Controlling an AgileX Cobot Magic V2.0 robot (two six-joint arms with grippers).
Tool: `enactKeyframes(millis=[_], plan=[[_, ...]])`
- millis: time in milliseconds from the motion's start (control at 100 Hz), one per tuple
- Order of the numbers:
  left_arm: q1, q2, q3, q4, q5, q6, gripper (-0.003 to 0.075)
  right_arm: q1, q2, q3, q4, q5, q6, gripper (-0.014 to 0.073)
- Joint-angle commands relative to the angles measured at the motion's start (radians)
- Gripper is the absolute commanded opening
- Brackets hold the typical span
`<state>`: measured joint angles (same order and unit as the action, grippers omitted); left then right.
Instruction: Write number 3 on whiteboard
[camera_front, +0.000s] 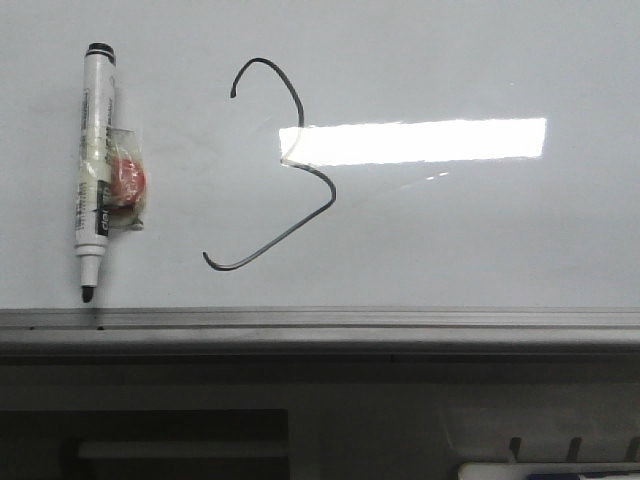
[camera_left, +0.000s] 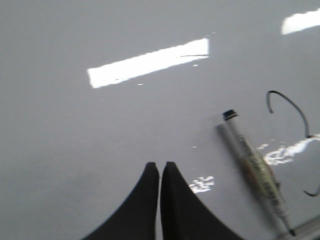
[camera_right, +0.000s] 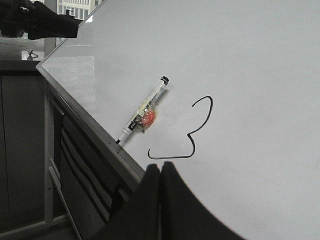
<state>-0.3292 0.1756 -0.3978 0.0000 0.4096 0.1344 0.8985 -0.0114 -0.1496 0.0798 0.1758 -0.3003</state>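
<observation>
Glossy pale whiteboard (camera_front: 450, 60) fills the front view, the number 3 (camera_front: 280, 170) drawn beside a lying marker (camera_front: 95, 170) whose tip touches the grey rail (camera_front: 400, 322); glare washes out the 3's middle. From the left wrist, the left pincer (camera_left: 160, 167) is closed and empty, the blurred 3 cut off at the edge. From the right wrist, the right pincer (camera_right: 160, 167) is likewise shut, holding nothing.
</observation>
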Motion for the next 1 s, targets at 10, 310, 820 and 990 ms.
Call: enactKeyframes(millis=[10, 310, 820, 990], plan=[[0.106, -0.030, 0.010, -0.021, -0.076, -0.003, -0.0020, -0.008, -0.006, -0.023, 0.001, -0.081, 0.000, -0.0061], [0.403, -0.204, 0.158, -0.119, -0.076, -0.011, -0.0020, -0.008, -0.006, -0.023, 0.001, -0.081, 0.000, -0.0061], [0.383, -0.205, 0.381, 0.000, -0.182, -0.197, -0.0020, -0.008, -0.006, -0.023, 0.001, -0.083, 0.000, -0.0061], [0.383, -0.205, 0.410, 0.012, -0.129, -0.197, -0.0020, -0.008, -0.006, -0.023, 0.001, -0.083, 0.000, -0.0061]])
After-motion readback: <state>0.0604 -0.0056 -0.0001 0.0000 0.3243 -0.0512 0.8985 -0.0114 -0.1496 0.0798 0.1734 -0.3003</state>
